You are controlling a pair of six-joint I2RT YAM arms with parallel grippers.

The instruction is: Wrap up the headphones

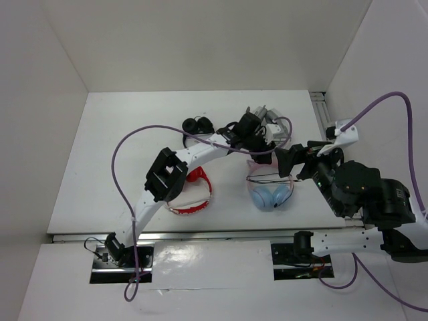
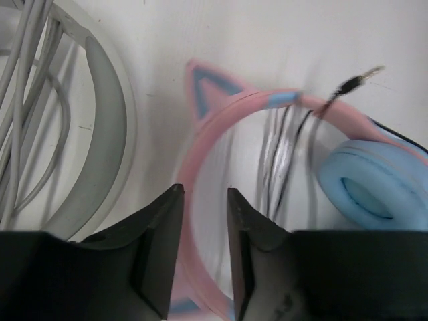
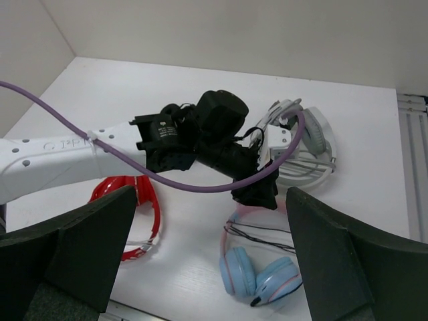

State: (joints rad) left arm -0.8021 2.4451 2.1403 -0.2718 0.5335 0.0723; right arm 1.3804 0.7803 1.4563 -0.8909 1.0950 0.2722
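A red pair and grey-white pair lie on the table.

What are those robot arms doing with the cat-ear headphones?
The left arm's fingers sit over the pink band of the cat-ear headphones, only slightly parted and not clearly holding anything. The thin black cable loops across the band, its plug sticking out. The right arm's fingers are wide open, off to the side.
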